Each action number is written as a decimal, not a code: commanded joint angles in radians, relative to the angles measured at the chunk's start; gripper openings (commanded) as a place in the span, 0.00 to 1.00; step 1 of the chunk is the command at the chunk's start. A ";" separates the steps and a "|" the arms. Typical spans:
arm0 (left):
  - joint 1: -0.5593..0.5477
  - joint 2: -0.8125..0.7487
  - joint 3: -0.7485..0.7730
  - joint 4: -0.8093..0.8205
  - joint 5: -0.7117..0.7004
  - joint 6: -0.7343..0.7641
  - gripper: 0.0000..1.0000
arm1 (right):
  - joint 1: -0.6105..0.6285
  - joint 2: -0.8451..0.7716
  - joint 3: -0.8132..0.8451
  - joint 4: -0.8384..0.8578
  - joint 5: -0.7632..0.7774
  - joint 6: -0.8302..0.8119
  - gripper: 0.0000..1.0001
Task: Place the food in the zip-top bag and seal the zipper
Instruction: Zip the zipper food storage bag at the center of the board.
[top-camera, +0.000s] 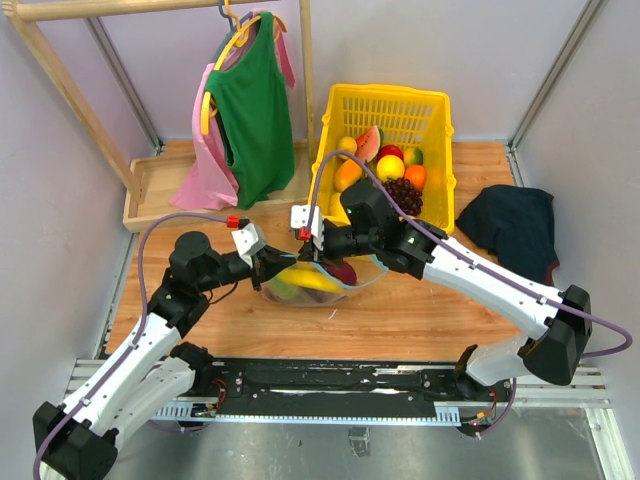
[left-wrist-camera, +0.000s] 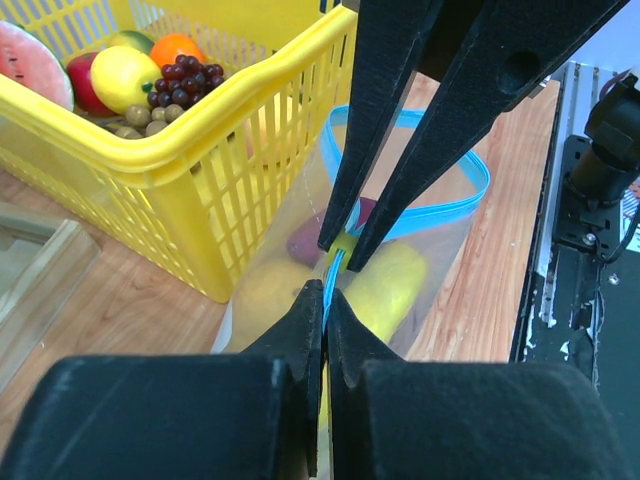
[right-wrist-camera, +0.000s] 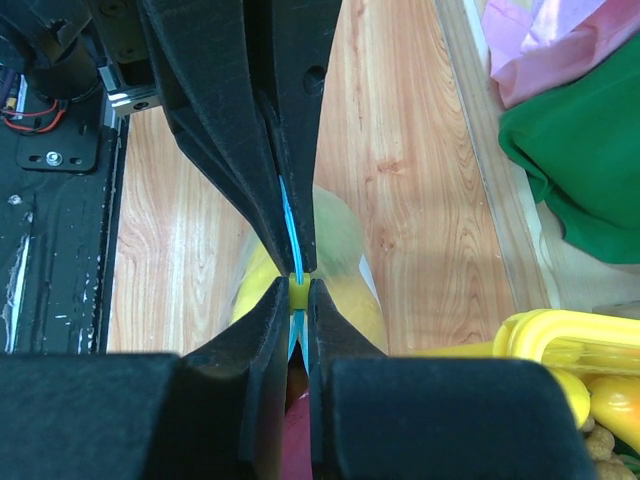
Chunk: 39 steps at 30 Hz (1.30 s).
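On the bench (top-camera: 400, 322), seen from above, the zip-top bag (top-camera: 300, 292) lies just before the yellow basket (top-camera: 385, 105), with food (top-camera: 312, 279) inside. Left-wrist view: the left pincer (left-wrist-camera: 325, 300) is pressed together on the zipper (left-wrist-camera: 455, 208). Right-wrist view: the right pincer (right-wrist-camera: 298, 292) pinches the same zipper, and the two pincers meet tip to tip.

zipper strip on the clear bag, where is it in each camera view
top external: zipper is a light-blue curve just right of centre, below the yellow basket
left wrist: centre, rising from the left fingers into an open loop
right wrist: thin vertical line at centre, above the right fingers
shared landmark: yellow basket, top centre, upper left, bottom right
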<state>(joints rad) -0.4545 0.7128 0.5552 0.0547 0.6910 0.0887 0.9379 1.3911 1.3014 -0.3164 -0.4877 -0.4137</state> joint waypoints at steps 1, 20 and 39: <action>0.003 -0.013 0.005 0.039 -0.014 -0.012 0.01 | 0.012 -0.016 0.029 -0.082 0.110 -0.026 0.01; 0.004 -0.013 0.034 0.008 -0.170 -0.052 0.00 | 0.009 -0.046 0.002 -0.213 0.344 -0.030 0.01; 0.005 -0.012 0.045 -0.029 -0.373 -0.055 0.00 | -0.019 -0.084 -0.044 -0.289 0.439 0.010 0.01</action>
<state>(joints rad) -0.4568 0.7124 0.5594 0.0204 0.4351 0.0330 0.9527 1.3430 1.2793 -0.4992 -0.1337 -0.4213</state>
